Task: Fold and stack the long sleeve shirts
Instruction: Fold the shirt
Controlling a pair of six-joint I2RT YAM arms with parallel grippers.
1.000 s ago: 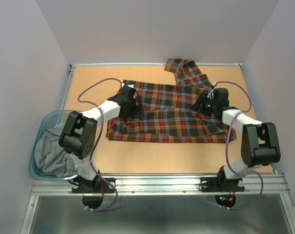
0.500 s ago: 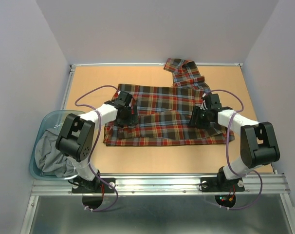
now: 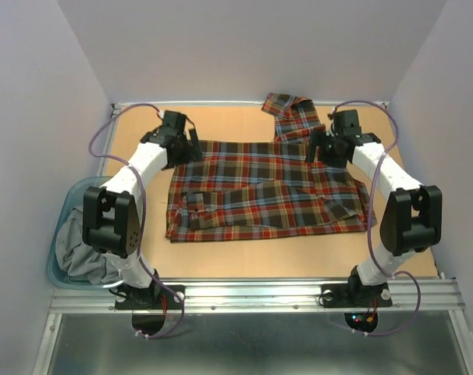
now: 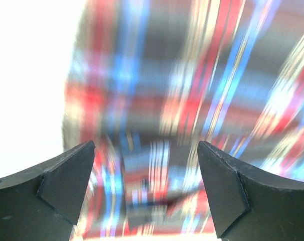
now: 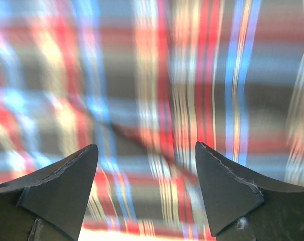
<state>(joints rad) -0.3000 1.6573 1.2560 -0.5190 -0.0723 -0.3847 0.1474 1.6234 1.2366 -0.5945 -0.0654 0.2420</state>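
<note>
Shirt (image 3: pixel 260 187): red, dark brown, navy and yellow plaid, spread on the middle of the table (image 3: pixel 221 258).
Sleeve (image 3: pixel 293 113): runs from the far right corner of the cloth to the table's far edge, slightly crumpled.
Fold: a band of cloth lies doubled across the near half, and the near hem is uneven.
Left gripper (image 3: pixel 191 148): at the far left corner of the plaid. Its fingers (image 4: pixel 66 175) are spread wide with nothing between them. In its wrist view, blurred plaid fills the right and a bright bare surface the left.
Right gripper (image 3: pixel 318 150): at the far right corner, just near of the sleeve. Its fingers (image 5: pixel 56 186) are spread wide with nothing between them, and blurred plaid fills its wrist view.
Contact: cannot tell whether either fingertip touches the cloth.
Bin (image 3: pixel 57 226): translucent blue, at the near left edge of the table, holding grey cloth (image 3: pixel 80 250).
</note>
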